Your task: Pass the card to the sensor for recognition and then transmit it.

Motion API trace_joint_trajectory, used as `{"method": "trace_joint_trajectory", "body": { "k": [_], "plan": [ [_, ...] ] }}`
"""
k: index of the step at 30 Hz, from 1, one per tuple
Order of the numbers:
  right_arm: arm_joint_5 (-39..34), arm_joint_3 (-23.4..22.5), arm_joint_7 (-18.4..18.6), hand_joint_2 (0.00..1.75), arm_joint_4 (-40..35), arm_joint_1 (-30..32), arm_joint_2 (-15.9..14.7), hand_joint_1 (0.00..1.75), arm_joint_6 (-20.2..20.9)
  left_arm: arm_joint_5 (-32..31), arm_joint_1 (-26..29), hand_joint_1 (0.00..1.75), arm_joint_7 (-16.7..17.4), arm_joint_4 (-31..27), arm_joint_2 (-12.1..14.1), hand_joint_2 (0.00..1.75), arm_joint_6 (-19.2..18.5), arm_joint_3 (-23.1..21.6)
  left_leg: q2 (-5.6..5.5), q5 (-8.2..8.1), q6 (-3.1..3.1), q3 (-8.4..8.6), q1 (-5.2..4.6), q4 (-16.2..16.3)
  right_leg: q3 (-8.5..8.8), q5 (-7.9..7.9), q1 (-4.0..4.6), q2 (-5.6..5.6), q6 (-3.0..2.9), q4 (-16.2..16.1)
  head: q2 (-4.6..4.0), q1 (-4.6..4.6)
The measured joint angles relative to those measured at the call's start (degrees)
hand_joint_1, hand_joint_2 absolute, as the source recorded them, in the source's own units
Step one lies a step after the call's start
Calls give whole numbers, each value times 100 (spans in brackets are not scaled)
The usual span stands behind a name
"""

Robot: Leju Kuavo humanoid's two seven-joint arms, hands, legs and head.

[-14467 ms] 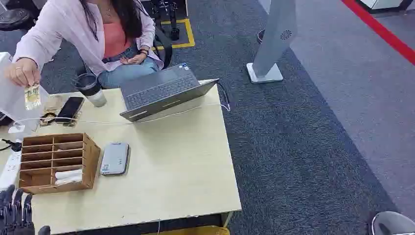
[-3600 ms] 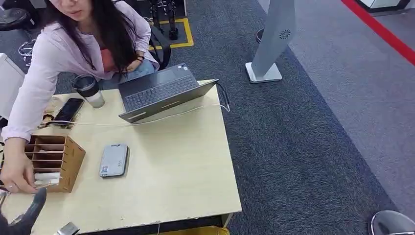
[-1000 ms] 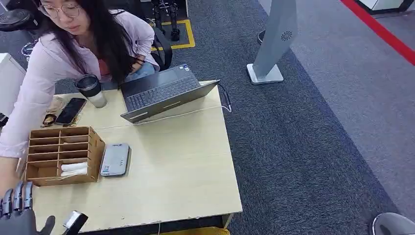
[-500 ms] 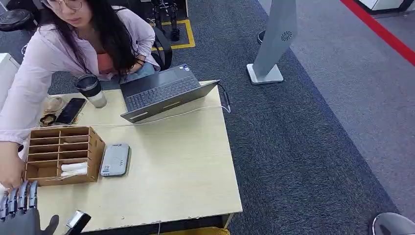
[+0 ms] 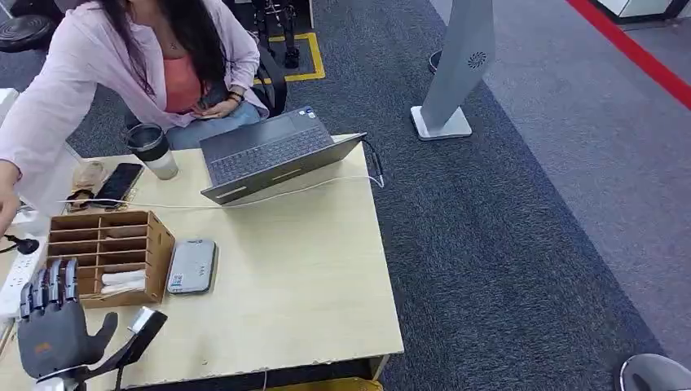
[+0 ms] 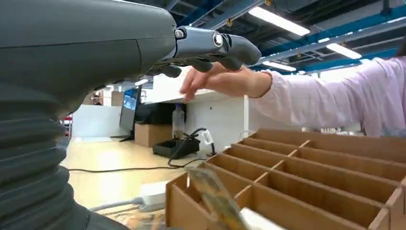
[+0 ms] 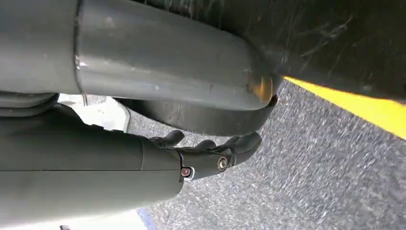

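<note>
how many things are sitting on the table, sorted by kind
electronics: 4 - laptop, phone, card sensor, power strip
holders: 1 - wooden organizer
drinkware: 1 - tumbler
cables: 1 - white cable
total: 7

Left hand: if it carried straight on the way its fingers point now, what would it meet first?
Most likely the wooden organiser. In the head view the left hand points straight at its near side, fingers open and empty. The left wrist view suggests the fingers are above its compartments, so it might pass over instead; height is unclear.
</note>
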Motion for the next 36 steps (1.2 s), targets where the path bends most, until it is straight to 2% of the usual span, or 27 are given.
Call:
{"method": "trace_joint_trajectory", "body": {
  "k": [8,14,36],
  "plan": [
    [-4,87,-4,0,4,-8,0,0,-28,107,-186,0,2,297,94,175,65,-146,2,-1,0,-2,0,0,-3,-1,0,3,0,0,0,0],
    [-2,111,2,0,4,-10,0,0,-9,170,-221,0,105,417,146,175,-68,-188,4,-1,0,-2,0,0,-4,-1,0,4,1,0,0,2],
    [-2,229,-20,0,4,-24,0,0,-11,312,-232,0,109,467,306,175,-138,-188,3,-1,0,-3,0,0,-3,-1,0,4,0,0,0,2]
  ]
}}
